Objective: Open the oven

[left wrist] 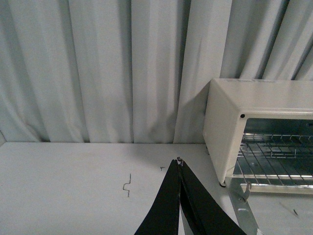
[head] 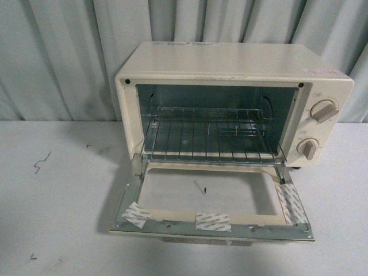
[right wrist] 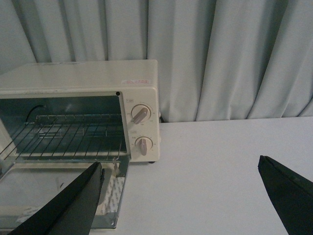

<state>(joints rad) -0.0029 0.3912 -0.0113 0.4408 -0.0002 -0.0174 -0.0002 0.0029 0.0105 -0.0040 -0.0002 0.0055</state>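
Already the toaster oven [head: 230, 75] sits with its door [head: 213, 221] dropped flat on the table [head: 57, 218], left fingers [left wrist: 180, 196] pressed together, right fingers [right wrist: 73, 205] spread wide.

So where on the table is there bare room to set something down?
Left of the oven, the table is bare apart from small dark marks. Right of it, the right wrist view shows open tabletop to the curtain. In front, the lowered door takes the room.

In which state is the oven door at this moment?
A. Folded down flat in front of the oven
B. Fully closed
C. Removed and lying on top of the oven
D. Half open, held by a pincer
A: the door lies flat before the oven, leaving the wire rack exposed.
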